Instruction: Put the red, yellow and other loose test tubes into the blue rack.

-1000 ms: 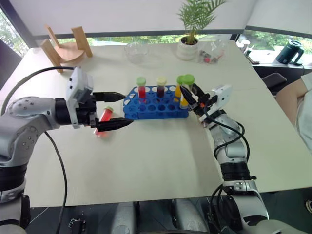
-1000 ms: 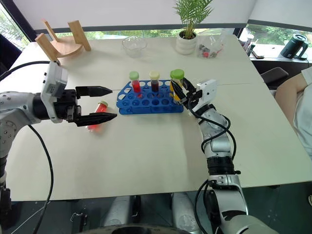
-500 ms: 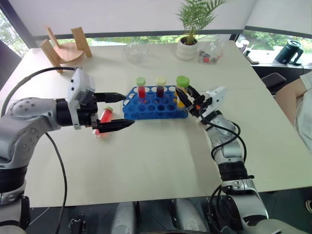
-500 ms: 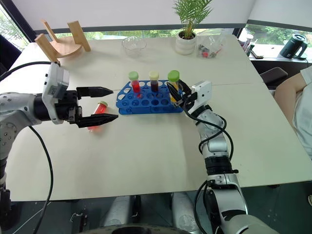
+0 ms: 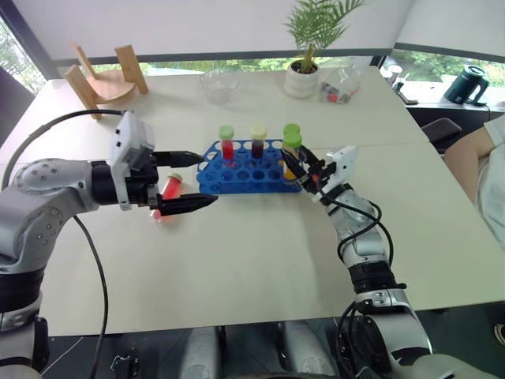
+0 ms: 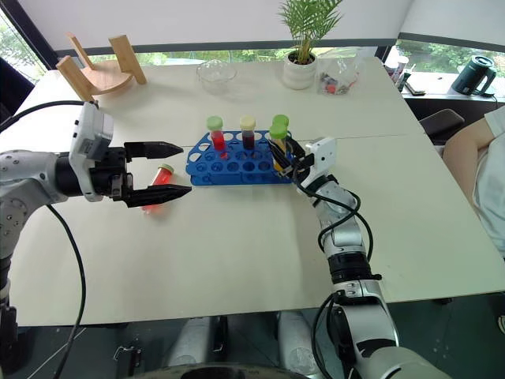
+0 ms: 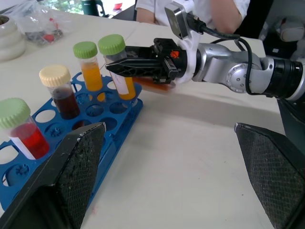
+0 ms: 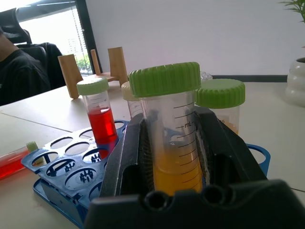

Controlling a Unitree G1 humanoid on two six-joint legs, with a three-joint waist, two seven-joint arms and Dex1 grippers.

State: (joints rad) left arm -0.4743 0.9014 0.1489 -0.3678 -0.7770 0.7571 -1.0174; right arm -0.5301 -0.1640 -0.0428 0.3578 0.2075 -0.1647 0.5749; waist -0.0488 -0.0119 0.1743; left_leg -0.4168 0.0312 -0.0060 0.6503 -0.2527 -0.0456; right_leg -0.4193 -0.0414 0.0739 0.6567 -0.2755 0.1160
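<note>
Four tubes stand upright in the blue rack (image 5: 248,167) on the tabletop (image 5: 260,253): red tube with green cap (image 5: 228,144), dark maroon tube with cream cap (image 5: 258,140), yellow tube with green cap (image 5: 291,136) at the rack's right end, and a second yellow tube (image 8: 171,138) just beside it. Right claw (image 5: 298,161) has its fingers (image 8: 131,157) closed around that second yellow tube, both sides touching it. Left claw (image 5: 185,178) is spread wide, holding nothing, hovering left of the rack. One loose red tube (image 5: 167,192) lies flat on the tabletop below its open fingers (image 5: 189,203), not touched.
</note>
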